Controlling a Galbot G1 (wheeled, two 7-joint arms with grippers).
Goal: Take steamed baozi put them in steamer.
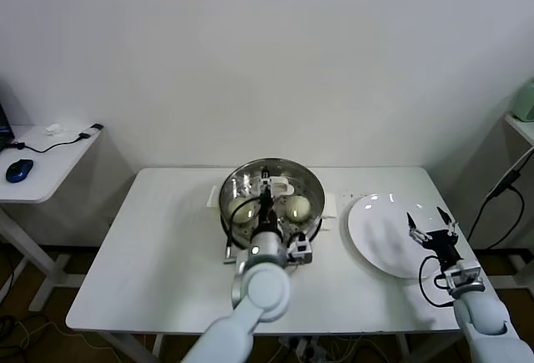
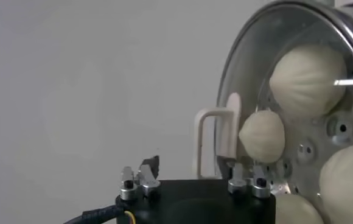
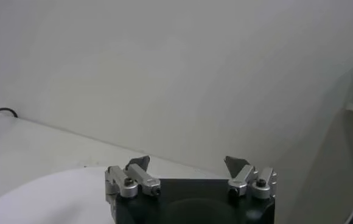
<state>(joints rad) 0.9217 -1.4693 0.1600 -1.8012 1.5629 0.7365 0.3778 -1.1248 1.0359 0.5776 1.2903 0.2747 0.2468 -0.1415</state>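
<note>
In the head view, the left gripper (image 1: 265, 189) reaches over the steamer (image 1: 305, 178), jaws apart and empty; the right gripper (image 1: 432, 223), spread wide, hovers over one white plate (image 1: 375, 238). The left wrist view shows four steamed baozi (image 2: 307, 78) in the steamer beyond the gripper's fingertips. The right wrist view shows only parted fingers (image 3: 137, 163) over the plate's rim.

steamer (image 1: 271, 199) mouth blocked — left arm (image 1: 265, 250) overhead, plate (image 1: 380, 238) side open

steamer (image 2: 322, 36) cut off by frame edge, lowest baozi (image 2: 295, 210) half-hidden

Four cream-white domed dough buns (image 2: 307, 79) sit in one round shiny steel steamer pot (image 1: 310, 181); one flat white round plate (image 1: 375, 225).
</note>
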